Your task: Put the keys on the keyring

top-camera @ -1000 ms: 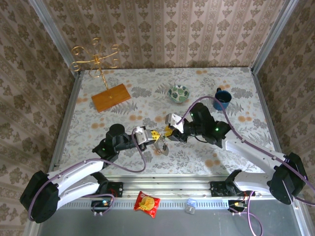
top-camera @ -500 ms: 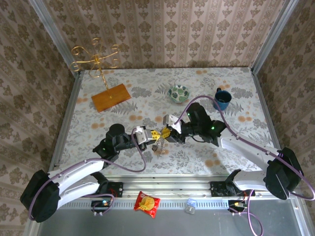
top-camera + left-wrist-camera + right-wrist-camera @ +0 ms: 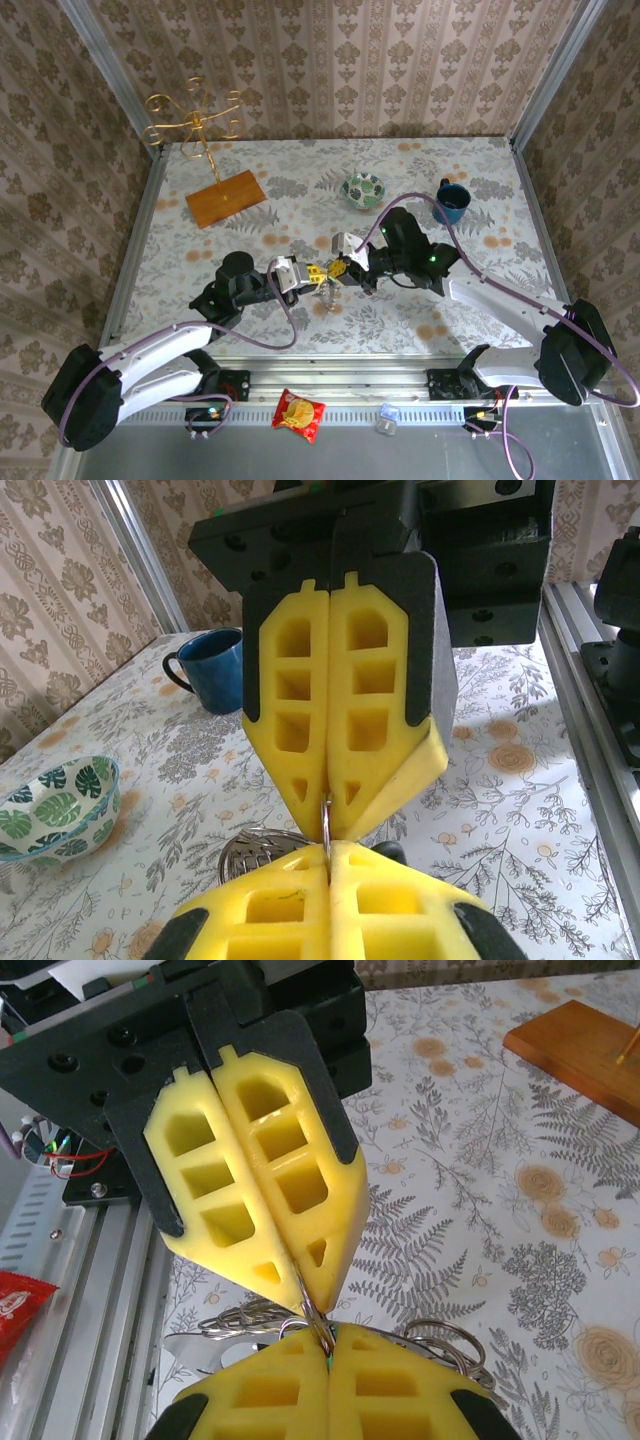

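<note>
The red packet (image 3: 299, 414) on the front rail carries print too small to read. Both arms reach in over the middle of the table (image 3: 470, 170), elbows out, wrists turned towards each other. The left gripper (image 3: 318, 274) and right gripper (image 3: 338, 268) meet tip to tip. Each has its yellow pads pressed flat together. A thin wire of the keyring (image 3: 326, 825) runs from one closed seam to the other, pinched at both ends. Metal loops (image 3: 240, 1316) hang beneath, well above the tabletop. A green speck (image 3: 329, 1333) shows at the right tips; the keys are too small to pick out.
</note>
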`<state>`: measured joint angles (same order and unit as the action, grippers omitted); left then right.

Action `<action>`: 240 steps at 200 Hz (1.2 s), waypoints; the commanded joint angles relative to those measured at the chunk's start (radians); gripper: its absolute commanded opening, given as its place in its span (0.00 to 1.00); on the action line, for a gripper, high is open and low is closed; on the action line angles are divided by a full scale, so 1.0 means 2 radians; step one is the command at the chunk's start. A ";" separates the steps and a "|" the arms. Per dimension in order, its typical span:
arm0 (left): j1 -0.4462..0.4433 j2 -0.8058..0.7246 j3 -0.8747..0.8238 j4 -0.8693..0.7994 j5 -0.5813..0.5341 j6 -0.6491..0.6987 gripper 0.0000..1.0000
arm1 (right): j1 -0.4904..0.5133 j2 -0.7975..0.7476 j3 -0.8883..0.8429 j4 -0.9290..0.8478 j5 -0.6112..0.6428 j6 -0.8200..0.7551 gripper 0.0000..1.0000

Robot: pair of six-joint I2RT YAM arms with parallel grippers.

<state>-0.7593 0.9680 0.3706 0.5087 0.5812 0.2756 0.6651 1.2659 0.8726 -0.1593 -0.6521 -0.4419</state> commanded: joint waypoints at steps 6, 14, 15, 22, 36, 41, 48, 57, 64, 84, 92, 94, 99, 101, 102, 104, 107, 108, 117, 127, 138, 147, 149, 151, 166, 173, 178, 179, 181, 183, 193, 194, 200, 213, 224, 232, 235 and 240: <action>-0.005 -0.004 0.009 -0.004 -0.007 0.005 0.14 | 0.005 0.010 0.040 -0.049 -0.013 -0.037 0.00; -0.004 -0.004 0.014 -0.019 -0.011 0.011 0.16 | 0.007 0.013 0.049 -0.069 -0.006 -0.048 0.00; -0.005 -0.004 0.015 -0.020 -0.011 0.012 0.16 | 0.007 0.013 0.051 -0.073 -0.006 -0.050 0.00; -0.005 -0.004 0.020 -0.034 -0.013 0.017 0.17 | 0.010 0.017 0.058 -0.089 0.001 -0.060 0.00; -0.004 -0.003 0.032 -0.064 -0.014 0.032 0.17 | 0.015 0.024 0.074 -0.118 0.016 -0.079 0.00; -0.005 -0.002 0.036 -0.073 -0.015 0.037 0.17 | 0.018 0.027 0.080 -0.129 0.024 -0.087 0.00; -0.004 -0.001 0.043 -0.088 -0.017 0.043 0.17 | 0.023 0.032 0.090 -0.146 0.037 -0.097 0.00; -0.004 0.001 0.052 -0.106 -0.018 0.050 0.14 | 0.030 0.040 0.104 -0.171 0.054 -0.113 0.00; -0.005 0.002 0.058 -0.118 -0.016 0.057 0.12 | 0.034 0.044 0.113 -0.185 0.062 -0.121 0.00; -0.004 0.005 0.066 -0.136 -0.015 0.065 0.05 | 0.039 0.046 0.124 -0.203 0.061 -0.126 0.00; -0.005 0.005 0.066 -0.137 -0.014 0.066 0.01 | 0.038 0.041 0.119 -0.192 0.058 -0.119 0.00; -0.005 0.005 0.066 -0.136 -0.014 0.066 0.00 | 0.037 0.039 0.117 -0.191 0.058 -0.116 0.00; -0.005 0.005 0.066 -0.134 -0.013 0.065 0.00 | 0.035 0.034 0.110 -0.171 0.059 -0.107 0.03; -0.004 0.005 0.065 -0.134 -0.013 0.065 0.00 | 0.034 0.031 0.107 -0.166 0.058 -0.103 0.06; -0.004 0.005 0.065 -0.134 -0.013 0.065 0.00 | 0.033 0.030 0.105 -0.163 0.058 -0.102 0.07; -0.004 0.004 0.064 -0.133 -0.013 0.064 0.00 | 0.032 0.028 0.102 -0.157 0.057 -0.098 0.10; -0.004 0.004 0.063 -0.132 -0.013 0.063 0.00 | 0.029 0.023 0.096 -0.149 0.055 -0.092 0.14; -0.004 0.004 0.063 -0.131 -0.013 0.063 0.00 | 0.029 0.022 0.094 -0.146 0.055 -0.090 0.16; -0.004 0.002 0.060 -0.123 -0.013 0.059 0.00 | 0.020 0.009 0.072 -0.118 0.048 -0.070 0.26; -0.004 0.000 0.054 -0.110 -0.012 0.051 0.00 | 0.011 -0.002 0.050 -0.093 0.042 -0.052 0.30; -0.004 -0.001 0.047 -0.093 -0.011 0.043 0.00 | 0.007 -0.010 0.035 -0.078 0.041 -0.040 0.32; -0.004 -0.001 0.042 -0.079 -0.010 0.036 0.00 | 0.007 -0.013 0.025 -0.073 0.042 -0.033 0.33; -0.003 -0.002 0.041 -0.076 -0.010 0.035 0.00 | 0.008 -0.013 0.024 -0.071 0.042 -0.031 0.33; -0.004 -0.002 0.040 -0.074 -0.009 0.034 0.00 | 0.008 -0.013 0.022 -0.071 0.042 -0.030 0.33; -0.004 0.000 0.036 -0.059 -0.006 0.028 0.00 | 0.008 -0.011 0.015 -0.061 0.041 -0.019 0.34; -0.004 0.001 0.036 -0.057 -0.005 0.027 0.00 | 0.008 -0.010 0.013 -0.056 0.039 -0.014 0.34; -0.004 0.001 0.036 -0.058 -0.005 0.026 0.00 | 0.008 -0.008 0.012 -0.053 0.037 -0.011 0.34; -0.004 0.001 0.036 -0.058 -0.005 0.026 0.00 | 0.008 -0.008 0.012 -0.053 0.037 -0.011 0.34; -0.004 0.001 0.036 -0.058 -0.005 0.026 0.00 | 0.008 -0.008 0.012 -0.051 0.036 -0.010 0.34; -0.004 0.001 0.036 -0.058 -0.005 0.026 0.00 | 0.007 -0.007 0.012 -0.051 0.035 -0.010 0.34; -0.004 0.002 0.036 -0.057 -0.005 0.025 0.00 | 0.008 -0.003 0.011 -0.049 0.030 -0.007 0.35; -0.004 0.002 0.036 -0.057 -0.005 0.025 0.00 | 0.008 -0.003 0.011 -0.048 0.029 -0.007 0.35; -0.004 0.002 0.035 -0.053 -0.005 0.023 0.00 | 0.008 0.000 0.012 -0.047 0.026 -0.005 0.35; -0.004 0.002 0.033 -0.048 -0.006 0.018 0.00 | 0.008 0.005 0.014 -0.049 0.018 -0.002 0.35; -0.003 0.002 0.032 -0.044 -0.007 0.014 0.00 | 0.008 0.009 0.014 -0.049 0.017 0.000 0.34; -0.004 0.002 0.031 -0.040 -0.007 0.010 0.00 | 0.008 0.011 0.015 -0.050 0.017 0.001 0.34; -0.004 0.002 0.030 -0.038 -0.007 0.008 0.00 | 0.008 0.012 0.015 -0.050 0.017 0.001 0.33; -0.004 0.002 0.030 -0.036 -0.007 0.006 0.00 | 0.009 0.013 0.015 -0.050 0.018 0.001 0.32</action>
<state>-0.7650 0.9737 0.4492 0.3584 0.5533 0.3294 0.6804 1.2739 0.9031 -0.2764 -0.5819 -0.4664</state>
